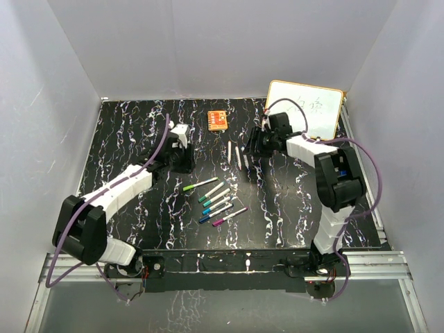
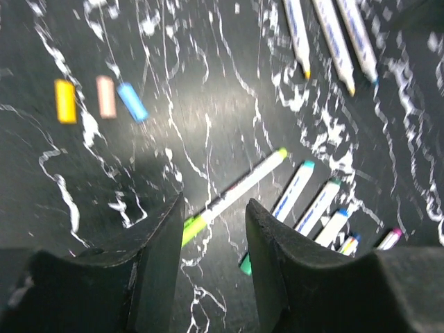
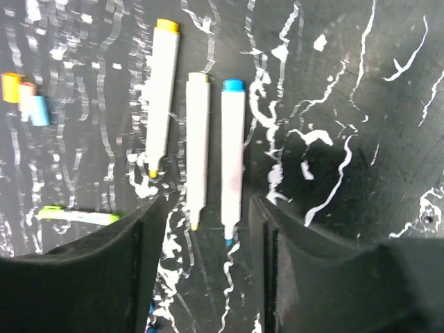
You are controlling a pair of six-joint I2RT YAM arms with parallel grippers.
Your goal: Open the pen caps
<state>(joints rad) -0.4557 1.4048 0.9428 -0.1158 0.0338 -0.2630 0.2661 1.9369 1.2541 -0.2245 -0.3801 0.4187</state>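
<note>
Hovering above the pens [image 1: 215,201], left hand [image 2: 215,208] and right hand [image 3: 207,208] stand part-open, empty.

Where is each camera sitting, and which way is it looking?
Top camera: high above and behind the arms, looking down at the black table; both arms show.
Left wrist camera: on the left arm, looking down past the open left end effector at the capped pens.
Right wrist camera: on the right arm, looking down past the open right end effector at three uncapped pens.
Shared: both wrist views show the three loose caps and those uncapped pens.
</note>
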